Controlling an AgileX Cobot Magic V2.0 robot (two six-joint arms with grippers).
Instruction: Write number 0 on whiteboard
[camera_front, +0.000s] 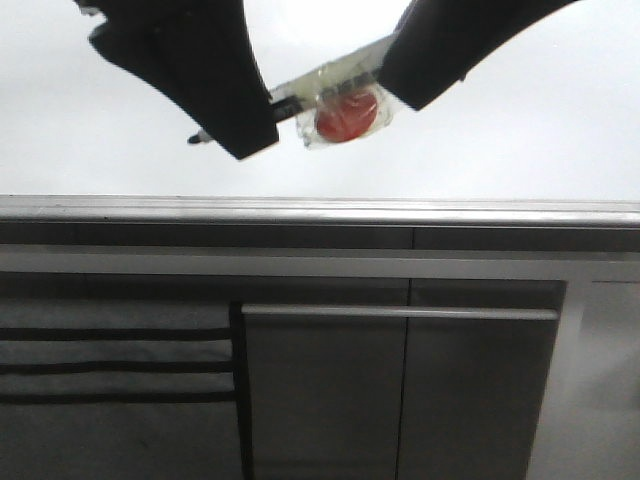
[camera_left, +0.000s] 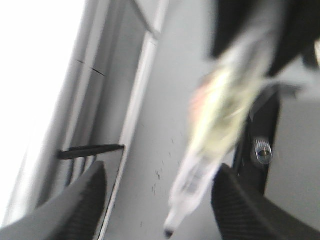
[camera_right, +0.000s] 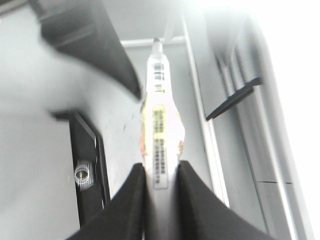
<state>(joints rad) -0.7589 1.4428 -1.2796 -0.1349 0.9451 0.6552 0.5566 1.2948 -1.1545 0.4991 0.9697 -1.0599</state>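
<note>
The whiteboard (camera_front: 520, 140) is the glossy white surface behind both arms; it also shows as bright white in the left wrist view (camera_left: 30, 75) and the right wrist view (camera_right: 300, 75). No number 0 shows on it. My right gripper (camera_front: 410, 80) (camera_right: 161, 192) is shut on a white marker pen (camera_front: 300, 100) (camera_right: 159, 115). The pen is wrapped in clear tape with a round red piece (camera_front: 347, 115). Its black tip (camera_front: 195, 138) points left. My left gripper (camera_front: 240, 125) (camera_left: 160, 210) is open, with the blurred pen (camera_left: 200, 165) passing between its fingers (camera_left: 75, 210) untouched.
A grey metal rail (camera_front: 320, 212) runs along the whiteboard's lower edge. Below it are dark grey cabinet panels (camera_front: 320, 400) with a horizontal bar handle (camera_front: 400, 313) and black slats (camera_front: 110, 365) at the left.
</note>
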